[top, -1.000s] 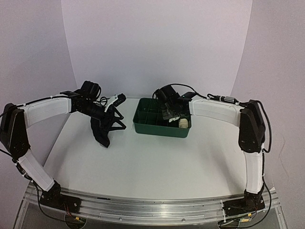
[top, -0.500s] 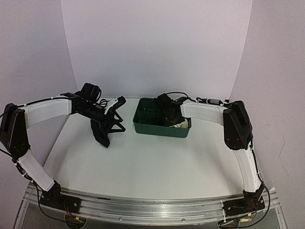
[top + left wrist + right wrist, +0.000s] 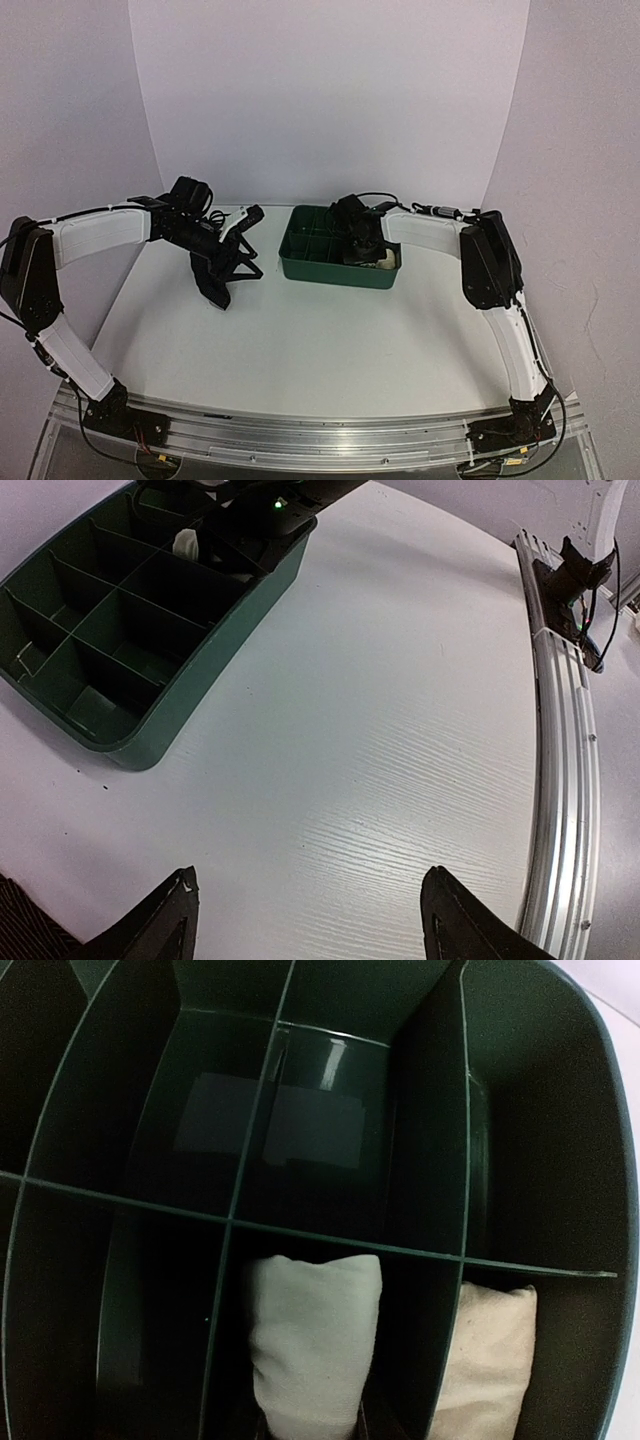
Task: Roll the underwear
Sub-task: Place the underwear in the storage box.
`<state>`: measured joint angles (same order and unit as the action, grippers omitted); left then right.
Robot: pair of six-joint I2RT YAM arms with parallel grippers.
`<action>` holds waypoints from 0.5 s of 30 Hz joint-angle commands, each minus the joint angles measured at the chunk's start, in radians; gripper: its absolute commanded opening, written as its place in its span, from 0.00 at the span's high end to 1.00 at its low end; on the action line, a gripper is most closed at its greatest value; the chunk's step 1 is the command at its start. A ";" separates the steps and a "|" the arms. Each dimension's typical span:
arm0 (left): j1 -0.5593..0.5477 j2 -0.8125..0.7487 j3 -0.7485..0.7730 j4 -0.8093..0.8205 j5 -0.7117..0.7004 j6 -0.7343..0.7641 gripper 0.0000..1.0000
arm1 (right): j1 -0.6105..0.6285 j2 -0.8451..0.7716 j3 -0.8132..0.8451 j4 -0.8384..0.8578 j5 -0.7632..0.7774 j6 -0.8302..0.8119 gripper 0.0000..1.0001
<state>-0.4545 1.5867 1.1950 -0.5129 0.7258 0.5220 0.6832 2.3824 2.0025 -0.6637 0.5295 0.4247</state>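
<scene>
The white underwear [image 3: 315, 1345] is a rolled bundle standing in a compartment of the green divided tray [image 3: 340, 1238]. My right gripper [image 3: 305, 1432] reaches down into the tray [image 3: 300, 262] and is shut on that roll; only slivers of its fingers show at the bottom edge. The cream underwear [image 3: 490, 1360] is rolled in the compartment to its right, and shows in the top view [image 3: 384, 262]. The black underwear [image 3: 213, 285] lies crumpled on the table left of the tray. My left gripper [image 3: 240, 262] hovers well above the table, jaws wide open and empty [image 3: 310, 885]; black cloth [image 3: 25, 925] shows at the corner.
The green tray [image 3: 215, 645] stands at the back centre of the white table [image 3: 400, 730], several compartments empty. A metal rail [image 3: 560, 780] with the arm bases runs along the near edge. White walls close in behind and at both sides.
</scene>
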 commanded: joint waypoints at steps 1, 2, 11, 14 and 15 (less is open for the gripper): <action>0.001 -0.007 -0.006 0.021 -0.012 -0.019 0.25 | -0.017 0.052 0.017 -0.031 -0.067 0.065 1.00; 0.001 -0.007 -0.007 0.022 -0.013 -0.020 0.25 | -0.019 0.054 0.015 -0.032 -0.069 0.075 1.00; 0.001 0.003 -0.012 0.025 -0.023 -0.017 0.24 | -0.019 0.016 0.025 -0.043 -0.075 0.029 0.65; 0.001 0.008 -0.009 0.028 -0.022 -0.016 0.24 | -0.020 -0.021 0.042 -0.045 -0.054 -0.024 0.52; 0.000 0.010 -0.007 0.029 -0.022 -0.016 0.24 | -0.020 -0.036 0.047 -0.045 -0.047 -0.043 0.48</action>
<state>-0.4545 1.5910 1.1824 -0.5117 0.7052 0.5217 0.6632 2.3970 2.0218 -0.6671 0.4724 0.4564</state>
